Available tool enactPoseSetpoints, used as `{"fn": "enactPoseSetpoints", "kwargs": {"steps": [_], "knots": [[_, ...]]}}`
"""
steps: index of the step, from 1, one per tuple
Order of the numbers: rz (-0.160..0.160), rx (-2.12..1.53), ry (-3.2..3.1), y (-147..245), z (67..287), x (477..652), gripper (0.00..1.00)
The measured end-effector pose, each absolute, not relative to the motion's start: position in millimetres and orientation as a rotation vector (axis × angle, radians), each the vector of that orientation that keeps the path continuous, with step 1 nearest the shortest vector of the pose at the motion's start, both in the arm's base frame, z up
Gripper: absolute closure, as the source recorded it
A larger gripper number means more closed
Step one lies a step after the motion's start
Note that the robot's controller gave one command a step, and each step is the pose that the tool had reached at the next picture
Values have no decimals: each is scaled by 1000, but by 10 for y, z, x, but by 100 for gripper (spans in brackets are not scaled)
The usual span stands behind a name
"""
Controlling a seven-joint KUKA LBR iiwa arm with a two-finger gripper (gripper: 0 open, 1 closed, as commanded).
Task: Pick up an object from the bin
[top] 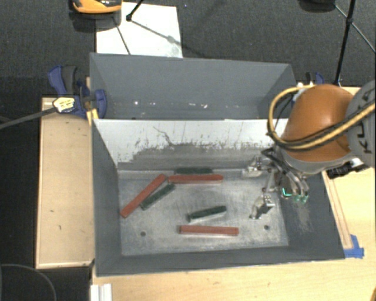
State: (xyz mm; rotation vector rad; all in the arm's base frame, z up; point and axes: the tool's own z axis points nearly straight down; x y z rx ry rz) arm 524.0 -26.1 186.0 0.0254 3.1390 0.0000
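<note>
Camera view: flat matte red bars [208,231]

Orange-and-black rounded device [94,4] at top edge; white paper sheet [150,32] just beside it; thin grey cable [29,116] far left.

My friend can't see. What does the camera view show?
The robot's gripper hangs low over the right side of the grey metal bin. Left of it lie three long flat red sticks and three dark green sticks.

Rounded orange wrist cover [314,120] w/ yellow & black cables [305,141] looped round, silver metal parts [281,175] below.
</note>
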Motion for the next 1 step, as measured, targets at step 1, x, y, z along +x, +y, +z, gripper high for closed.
{"fn": "enactPoseSetpoints", "kwargs": {"steps": [1], "knots": [[-1, 0, 3132, -189, 1331, 5272, 0]]}}
